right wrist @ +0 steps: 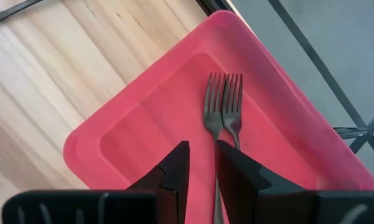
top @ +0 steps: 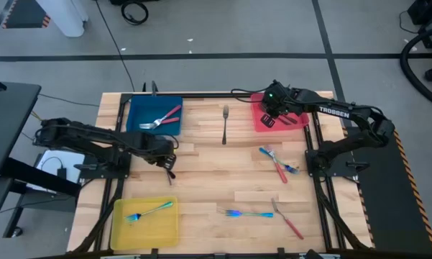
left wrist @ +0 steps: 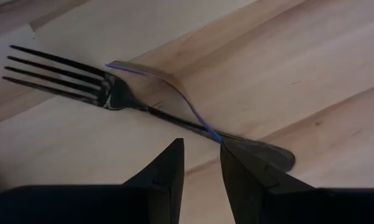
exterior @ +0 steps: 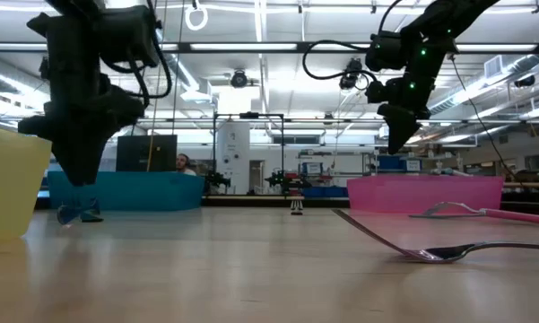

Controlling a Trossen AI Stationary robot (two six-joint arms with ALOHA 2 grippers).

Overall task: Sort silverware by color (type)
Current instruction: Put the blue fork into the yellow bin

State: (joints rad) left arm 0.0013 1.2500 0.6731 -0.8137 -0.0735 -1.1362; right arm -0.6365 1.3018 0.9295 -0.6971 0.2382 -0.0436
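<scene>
Silverware lay scattered over the wooden tabletop (top: 201, 198), some of it already in trays. The left gripper (left wrist: 202, 155) hung low near the table's left edge, between the blue tray (top: 138, 115) at the far left corner and the yellow tray (top: 122, 230) at the near left corner, its fingers a narrow gap apart over the handle of a dark fork (left wrist: 99, 93) crossed by a bluish utensil (left wrist: 174, 90) (neither was gripped). The right gripper (right wrist: 201, 165) hovered over the red tray (right wrist: 143, 124) at the far right corner, its fingers narrowly parted and empty above two grey forks (right wrist: 223, 102) lying side by side. A pink-handled fork (top: 164, 117) rested in the blue tray, a cyan fork (top: 149, 211) in the yellow one. One grey fork (top: 225, 124) lay alone near the far edge; red and blue pieces (top: 277, 162) sat toward the right edge, others (top: 262, 213) near the front.
</scene>
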